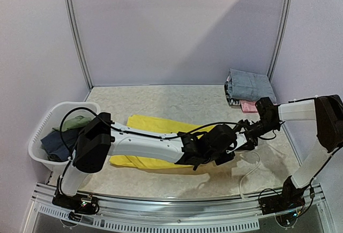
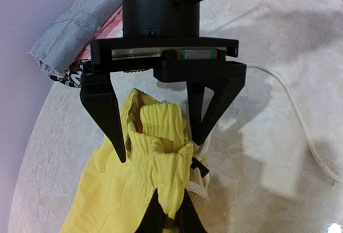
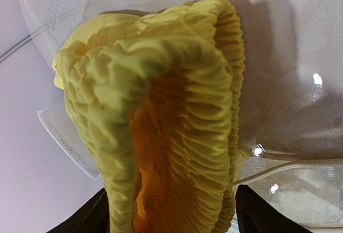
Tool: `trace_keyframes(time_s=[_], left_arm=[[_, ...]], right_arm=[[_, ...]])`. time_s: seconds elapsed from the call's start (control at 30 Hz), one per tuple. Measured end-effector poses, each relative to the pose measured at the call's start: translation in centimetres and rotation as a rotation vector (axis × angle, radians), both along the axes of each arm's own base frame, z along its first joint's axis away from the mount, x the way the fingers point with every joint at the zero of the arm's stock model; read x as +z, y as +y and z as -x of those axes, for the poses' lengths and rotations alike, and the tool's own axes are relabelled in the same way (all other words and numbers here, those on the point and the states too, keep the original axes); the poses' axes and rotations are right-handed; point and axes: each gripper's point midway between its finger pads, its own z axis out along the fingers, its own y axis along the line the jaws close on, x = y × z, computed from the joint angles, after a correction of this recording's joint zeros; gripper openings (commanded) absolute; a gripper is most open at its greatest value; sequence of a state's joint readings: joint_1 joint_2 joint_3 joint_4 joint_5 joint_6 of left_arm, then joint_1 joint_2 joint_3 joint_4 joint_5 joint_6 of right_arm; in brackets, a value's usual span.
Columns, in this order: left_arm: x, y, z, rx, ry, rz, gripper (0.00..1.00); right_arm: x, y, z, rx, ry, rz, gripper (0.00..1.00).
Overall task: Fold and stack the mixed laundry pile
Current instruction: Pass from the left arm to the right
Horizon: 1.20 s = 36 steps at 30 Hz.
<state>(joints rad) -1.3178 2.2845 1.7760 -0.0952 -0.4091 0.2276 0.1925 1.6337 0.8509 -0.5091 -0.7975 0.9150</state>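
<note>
The bright yellow shorts lie spread on the table from the centre toward the left, their elastic waistband lifted at the right end. My left gripper is shut on a fold of that waistband. Facing it, my right gripper stands open, one finger on each side of the bunched waistband. In the top view both grippers meet right of centre, the left gripper beside the right gripper. Dark blue and olive-green garments lie in the tub.
A white plastic tub stands at the left edge. A folded stack with a grey piece over a pink one sits at the back right corner. A white cable trails across the table near the right arm's base.
</note>
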Motion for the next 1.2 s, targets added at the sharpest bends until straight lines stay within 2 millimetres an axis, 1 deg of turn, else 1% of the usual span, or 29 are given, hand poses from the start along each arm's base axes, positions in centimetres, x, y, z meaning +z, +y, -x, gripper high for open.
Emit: trace_keyframes(time_s=[0.07,0.13,0.33,0.4,0.43,0.47,0.5,0.67,0.7,0.73,0.77,0.8,0.87,0.9,0.93,0.97,1.0,1.07,1.2], left_arm=[[0.0,0.0,-0.1,0.006,0.001,0.002,0.00],[0.0,0.1,-0.1,0.011,0.002,0.005,0.00],[0.1,0.1,-0.2,0.021,0.005,0.010,0.00],[0.1,0.1,-0.2,0.023,0.006,0.011,0.00],[0.1,0.1,-0.2,0.023,0.007,0.011,0.00],[0.1,0.1,-0.2,0.024,0.007,0.012,0.00],[0.1,0.1,-0.2,0.024,0.008,0.012,0.00],[0.0,0.2,-0.3,0.033,0.012,0.017,0.00],[-0.1,0.3,-0.3,0.035,0.013,0.016,0.08],[-0.1,0.3,-0.3,0.036,0.014,0.019,0.23],[-0.1,0.3,-0.3,0.038,0.016,0.020,0.36],[-0.1,0.3,-0.4,0.042,0.018,0.023,0.45],[-0.2,0.5,-0.4,0.056,0.023,0.027,0.60],[-0.2,0.9,-0.4,0.067,0.026,0.028,0.71],[-0.3,1.6,-0.4,0.083,0.029,0.026,0.87],[-0.3,2.1,-0.4,0.087,0.025,0.015,0.97],[-0.1,2.7,-0.4,0.096,0.026,0.013,0.99],[0.7,3.8,-0.3,0.115,0.027,0.015,1.00],[3.8,5.5,-0.2,0.147,0.029,0.055,1.00]], right_arm=[[-0.3,0.0,0.2,-0.001,0.004,-0.002,0.83],[-0.4,0.0,0.4,-0.003,0.008,-0.002,0.82],[-0.5,0.1,0.0,-0.013,-0.002,-0.004,0.70],[-0.4,0.1,-0.3,-0.020,-0.015,-0.007,0.61],[-0.4,0.2,-0.5,-0.025,-0.020,-0.009,0.55],[-0.3,0.2,-0.7,-0.032,-0.026,-0.010,0.46],[-0.3,0.2,-0.9,-0.039,-0.029,-0.007,0.40],[-0.1,0.1,-1.8,-0.053,-0.056,0.000,0.11],[0.1,0.1,-2.0,-0.053,-0.063,-0.001,0.06],[0.3,0.2,-2.2,-0.050,-0.074,-0.001,0.01],[0.5,0.2,-2.4,-0.051,-0.079,-0.001,0.00],[0.7,0.3,-2.6,-0.049,-0.083,-0.001,0.00],[1.1,0.3,-3.0,-0.036,-0.106,0.008,0.00],[1.4,0.3,-3.3,-0.027,-0.118,0.016,0.00],[1.7,0.2,-3.6,-0.019,-0.130,0.026,0.00],[2.0,0.1,-3.9,-0.010,-0.139,0.036,0.00],[2.4,0.1,-4.1,0.003,-0.155,0.048,0.00],[3.2,-0.1,-4.6,0.036,-0.188,0.078,0.00],[4.2,-0.7,-5.2,0.106,-0.238,0.142,0.00]])
